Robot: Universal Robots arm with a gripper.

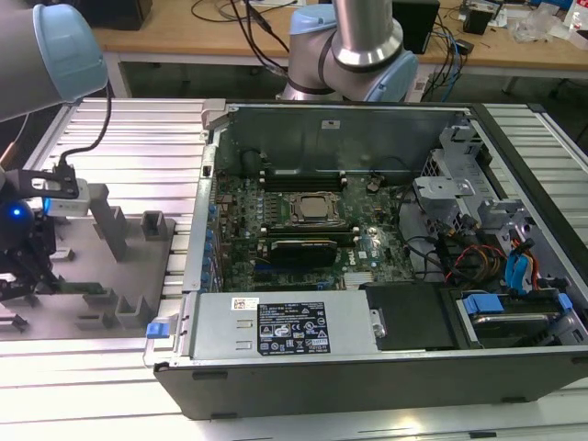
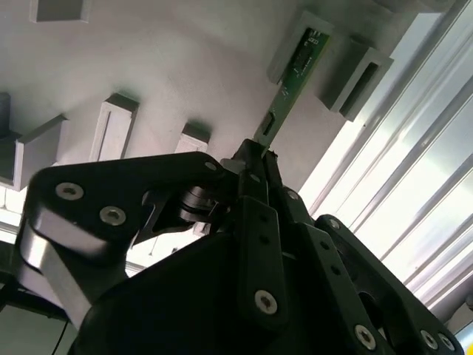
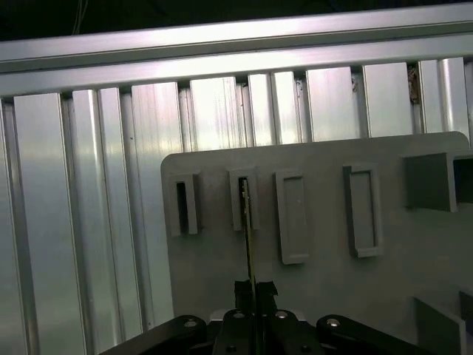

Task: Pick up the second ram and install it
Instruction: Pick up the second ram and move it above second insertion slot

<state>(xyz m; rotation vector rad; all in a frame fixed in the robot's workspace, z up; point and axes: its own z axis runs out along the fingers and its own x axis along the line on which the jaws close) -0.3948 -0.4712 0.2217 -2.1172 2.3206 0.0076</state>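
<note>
The second ram [image 2: 290, 80] is clamped edge-on between the fingers of the gripper [image 2: 255, 157], which are drawn in narrow around its middle. One end sits in a slotted holder [image 3: 235, 208], second from the corner in the row along the edge of the grey fixture plate [image 3: 325, 303]. The plate lies beside the open computer case [image 1: 367, 367]
</note>
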